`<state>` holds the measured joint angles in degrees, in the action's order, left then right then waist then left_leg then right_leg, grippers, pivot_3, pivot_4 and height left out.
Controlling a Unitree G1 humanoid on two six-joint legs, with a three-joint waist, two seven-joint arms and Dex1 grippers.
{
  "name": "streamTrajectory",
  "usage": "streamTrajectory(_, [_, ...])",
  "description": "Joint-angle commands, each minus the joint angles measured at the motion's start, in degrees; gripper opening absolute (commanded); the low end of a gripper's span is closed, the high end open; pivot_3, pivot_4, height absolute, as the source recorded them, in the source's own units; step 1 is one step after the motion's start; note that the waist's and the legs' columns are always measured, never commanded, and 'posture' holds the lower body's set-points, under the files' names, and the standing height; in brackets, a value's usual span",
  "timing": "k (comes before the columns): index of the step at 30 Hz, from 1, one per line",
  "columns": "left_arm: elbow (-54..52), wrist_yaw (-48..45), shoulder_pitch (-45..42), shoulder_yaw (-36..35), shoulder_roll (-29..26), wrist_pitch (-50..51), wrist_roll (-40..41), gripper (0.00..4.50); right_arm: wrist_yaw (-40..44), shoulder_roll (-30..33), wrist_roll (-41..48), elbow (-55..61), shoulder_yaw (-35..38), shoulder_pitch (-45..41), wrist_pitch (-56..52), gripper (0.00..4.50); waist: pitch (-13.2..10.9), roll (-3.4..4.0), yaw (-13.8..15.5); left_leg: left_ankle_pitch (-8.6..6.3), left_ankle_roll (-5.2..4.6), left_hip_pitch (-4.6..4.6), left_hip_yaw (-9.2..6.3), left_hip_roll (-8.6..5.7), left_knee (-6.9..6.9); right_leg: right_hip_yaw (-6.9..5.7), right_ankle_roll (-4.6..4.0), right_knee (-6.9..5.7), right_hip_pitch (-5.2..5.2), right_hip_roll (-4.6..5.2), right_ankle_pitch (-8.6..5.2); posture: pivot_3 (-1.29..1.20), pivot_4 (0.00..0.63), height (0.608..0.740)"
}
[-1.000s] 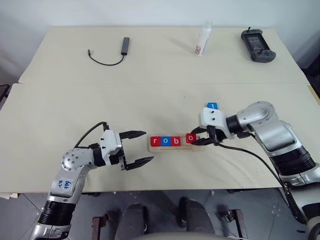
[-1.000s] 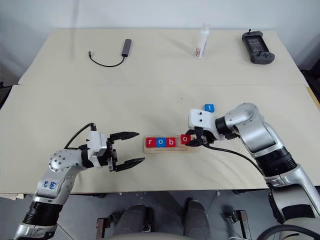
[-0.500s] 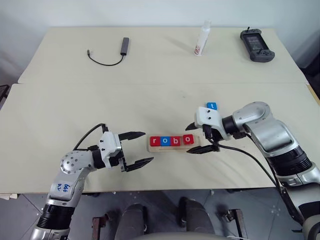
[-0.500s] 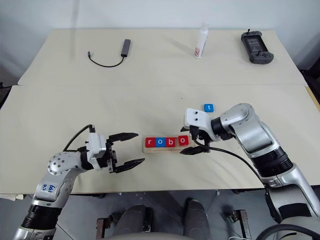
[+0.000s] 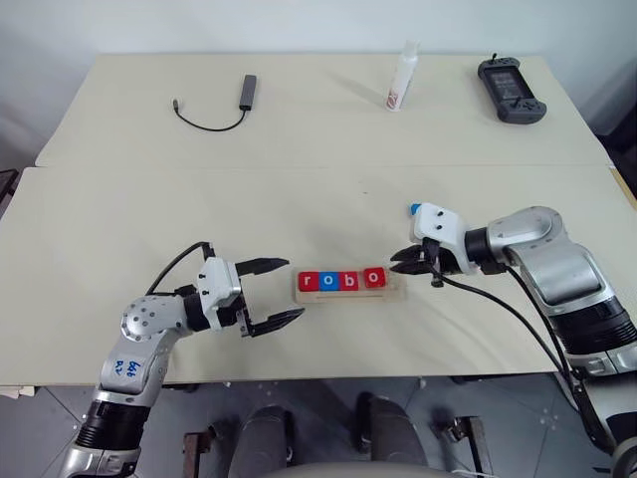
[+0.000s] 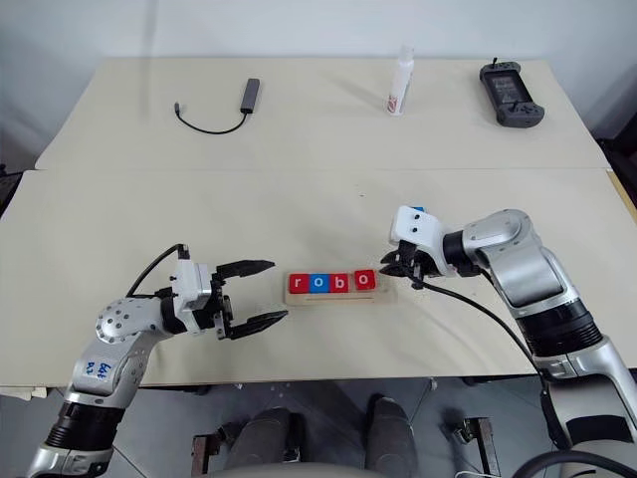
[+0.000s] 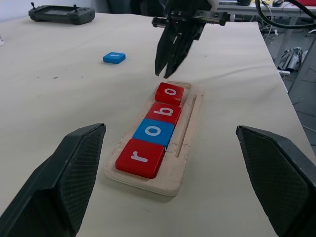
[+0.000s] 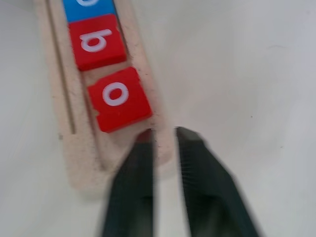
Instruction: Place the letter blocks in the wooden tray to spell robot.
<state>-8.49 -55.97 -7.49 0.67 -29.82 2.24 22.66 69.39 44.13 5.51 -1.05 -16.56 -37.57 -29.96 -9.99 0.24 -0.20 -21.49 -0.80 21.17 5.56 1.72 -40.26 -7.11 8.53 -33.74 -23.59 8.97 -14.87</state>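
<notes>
the wooden tray (image 5: 348,290) lies on the table (image 5: 299,199), a little below the middle of the left eye view. four letter blocks sit in it in a row. from the left they are a red r (image 5: 309,282), a blue o (image 5: 329,282), a red b (image 5: 351,281) and a red o (image 5: 373,277). the last red o sits a bit crooked. the right end of the tray has one bare spot.

the blue t block (image 7: 114,58) lies flat on the table, apart from the tray. in the left eye view only a bit of it peeks out behind the white part of the right arm.

the right gripper (image 5: 396,258) is just off the right end of the tray, near the red o. its two black fingers (image 8: 134,187) are close together and hold nothing.

the left gripper (image 5: 283,293) is at the lower left of the left eye view, just left of the tray. its fingers are wide apart and hold nothing.

at the top of the view lie a black cable with a plug (image 5: 229,105), a white bottle (image 5: 402,80) and a black controller (image 5: 512,89).
</notes>
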Motion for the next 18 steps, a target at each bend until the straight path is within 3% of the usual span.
streamTrajectory(1, [-1.5, -0.1, 0.2, -0.6, -0.2, -1.1, 0.3, 4.5, 0.6, -0.5, 0.6, 2.4, -0.3, 0.0, -0.4, 0.04, 0.0, 0.0, 0.0, 0.0, 0.0, 0.0, 0.0, 0.0, 0.0, 0.0, 0.0, 0.0, 0.0, 0.0, 0.0, 0.0, 0.15, 0.74])
streamTrajectory(18, [-1.8, 0.4, 0.4, -0.8, -0.4, -0.9, 0.3, 4.5, 2.4, -1.2, 2.8, 7.9, -1.8, 1.6, -4.0, 0.04, 0.0, 0.0, 0.1, 0.0, 0.0, 0.0, -0.02, 0.0, 0.0, 0.0, 0.0, 0.0, 0.0, 0.0, 0.0, 0.0, 0.15, 0.74])
